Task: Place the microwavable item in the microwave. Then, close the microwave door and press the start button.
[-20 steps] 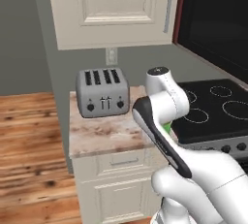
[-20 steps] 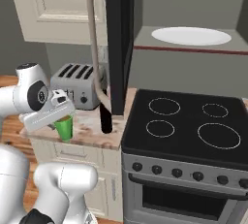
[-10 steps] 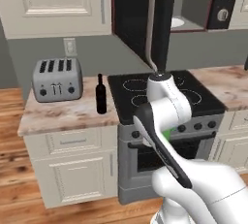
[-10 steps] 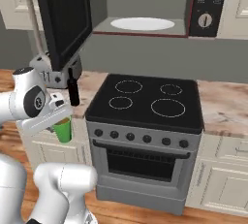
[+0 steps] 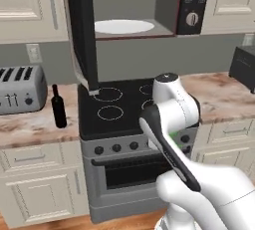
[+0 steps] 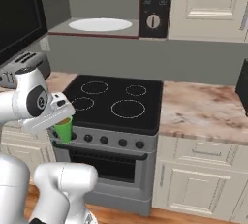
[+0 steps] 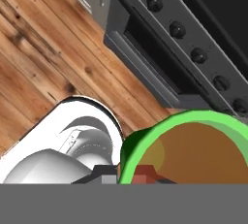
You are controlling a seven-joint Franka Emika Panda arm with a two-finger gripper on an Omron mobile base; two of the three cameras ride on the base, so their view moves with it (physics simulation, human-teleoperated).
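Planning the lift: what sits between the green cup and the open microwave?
Right base view: the stove's black cooktop, then bare grey wall, between green cup and microwave.

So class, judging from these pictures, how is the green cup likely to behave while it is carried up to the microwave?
The green cup looks rigid, so it probably holds its shape in the gripper. Its brown contents sit near the rim, so tilting would likely spill them. Its tapered sides might let it slip downward.

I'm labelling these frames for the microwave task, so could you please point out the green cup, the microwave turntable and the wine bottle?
green cup (image 6: pixel 63 130), right base view, on its side wall
microwave turntable (image 5: pixel 123 26), left base view, on the plate's white top face
wine bottle (image 5: pixel 59 110), left base view, on its dark body
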